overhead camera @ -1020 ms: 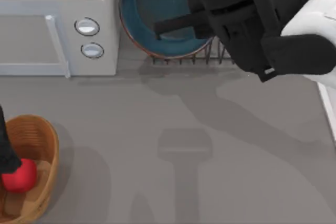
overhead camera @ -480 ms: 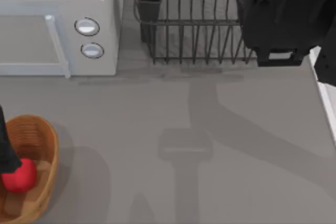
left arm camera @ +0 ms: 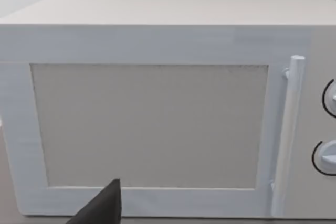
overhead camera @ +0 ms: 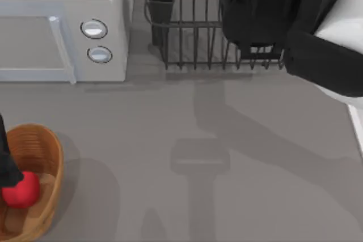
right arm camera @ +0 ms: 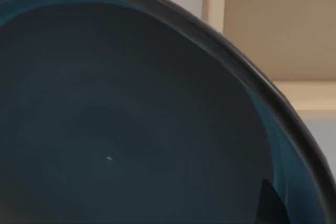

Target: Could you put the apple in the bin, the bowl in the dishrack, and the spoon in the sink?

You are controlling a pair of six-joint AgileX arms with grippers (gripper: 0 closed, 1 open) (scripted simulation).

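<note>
**Apple in the bin, bowl up close at the right wrist**

The apple (overhead camera: 21, 190) is sitting inside the bin (overhead camera: 48, 151) at the tabletop's (overhead camera: 170, 168) left edge. The right arm is hanging over the dishrack (overhead camera: 193, 32), hiding much of it; its fingers I cannot tell. The bowl's (right arm camera: 131, 129) dark inside is looming in the right wrist view. The left wrist is facing the microwave (left arm camera: 157, 51), fingers mostly cut off.

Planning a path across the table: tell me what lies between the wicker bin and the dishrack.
In the top view, bare grey tabletop with shadows lies between the bin and the dishrack; the microwave stands beside that stretch.
</note>
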